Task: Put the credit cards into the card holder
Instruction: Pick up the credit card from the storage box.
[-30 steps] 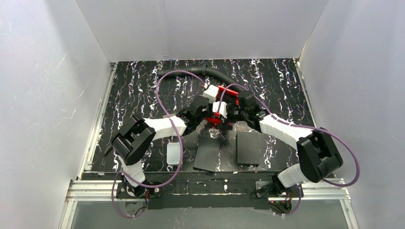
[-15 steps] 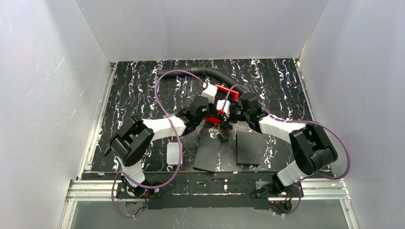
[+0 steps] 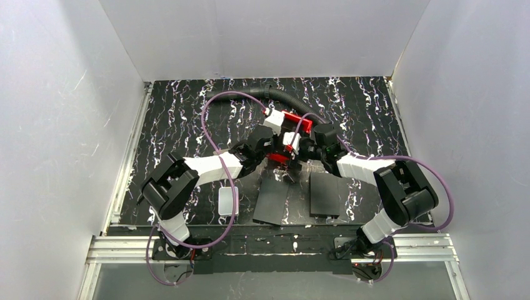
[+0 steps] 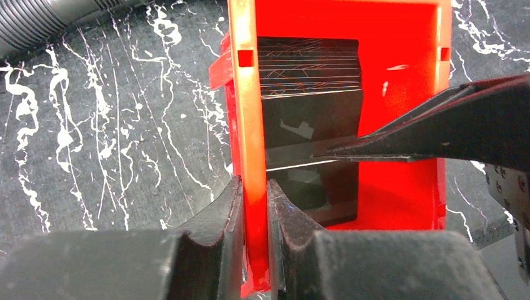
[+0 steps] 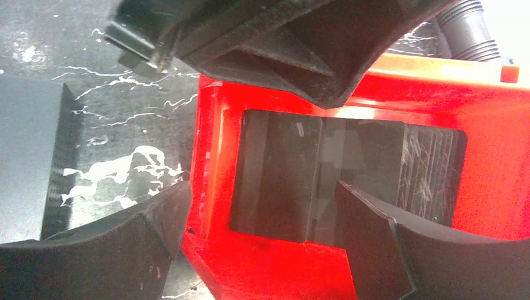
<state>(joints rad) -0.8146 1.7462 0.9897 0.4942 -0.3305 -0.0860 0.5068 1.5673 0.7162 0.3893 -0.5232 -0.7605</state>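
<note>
Credit cards [image 4: 309,69] fanned lengthwise in red tray [image 4: 250,125]; left fingers [image 4: 215,231] clamped on tray wall; right fingers [image 5: 369,231] apart.

Left hand [image 3: 270,153] and right hand [image 3: 298,152] crowd the red tray [image 3: 295,119].

No text, label, brand, number or sign can be read in any view. The credit cards [image 4: 309,69] inside the red tray [image 4: 249,125] show only fine lines, and the tabletop [image 4: 125,125] beside the tray shows only white marbling.
</note>
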